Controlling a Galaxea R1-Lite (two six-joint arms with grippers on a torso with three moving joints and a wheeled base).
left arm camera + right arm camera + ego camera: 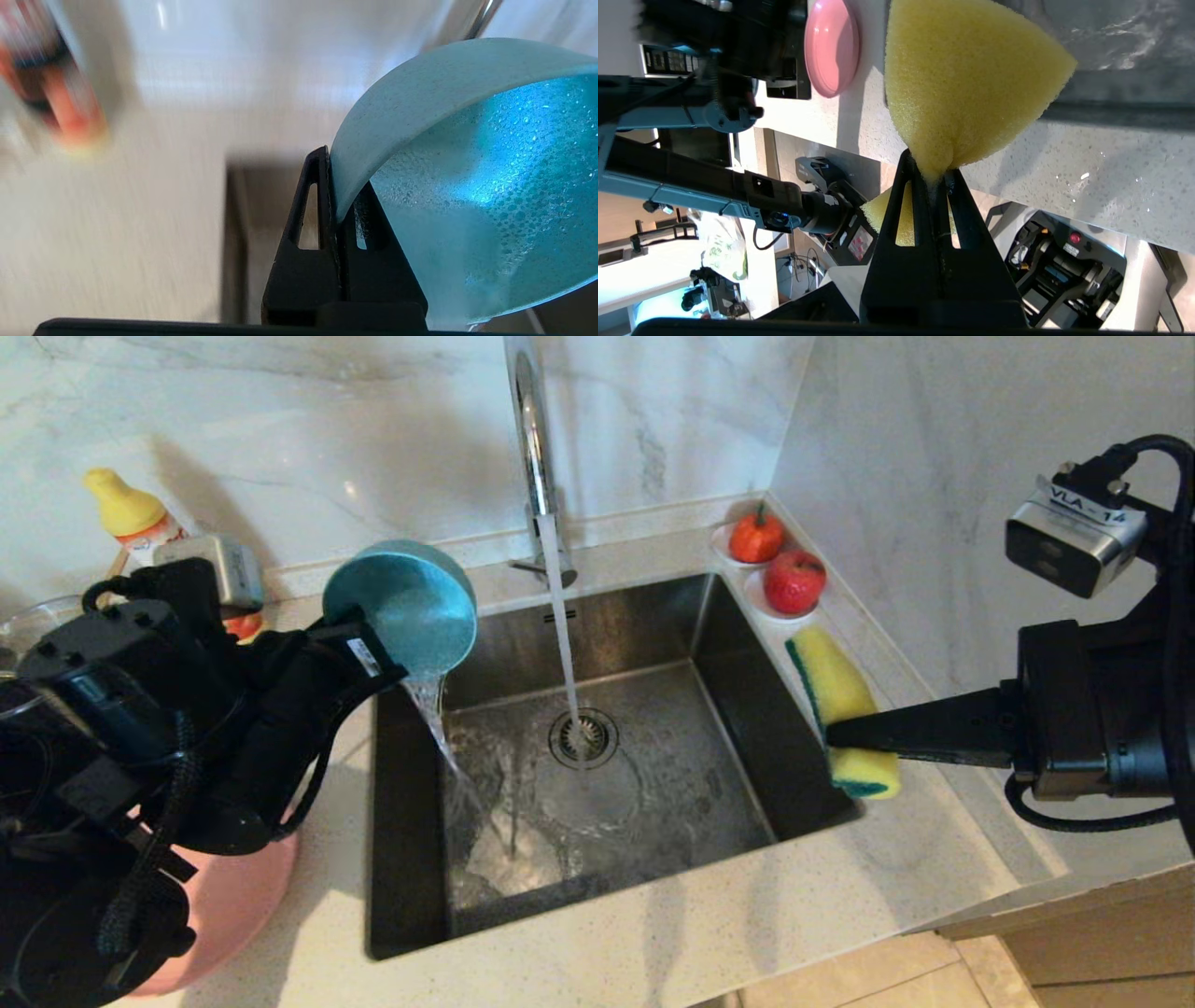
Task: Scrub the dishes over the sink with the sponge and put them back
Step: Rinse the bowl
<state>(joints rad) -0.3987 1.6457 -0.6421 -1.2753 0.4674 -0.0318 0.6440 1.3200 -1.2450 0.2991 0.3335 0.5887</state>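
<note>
We note: shallow round pink plate [238, 905] nearest, on counter under left arm. Left gripper [359, 639] clamps rim of small matte teal-blue bowl [401, 607], tipped, pouring into square stainless-steel sink [597, 775]. Right gripper [836, 733] pinches yellow foam sponge with green layer [840, 709] at sink's right edge.

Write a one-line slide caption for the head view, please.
Left pincer tips the teal bowl, pouring water into the sink; right pincer holds the sponge.

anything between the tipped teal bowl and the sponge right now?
Head view: the tap's running stream falls to the drain of the sink, between the teal bowl in the left gripper and the sponge in the right gripper.
</note>
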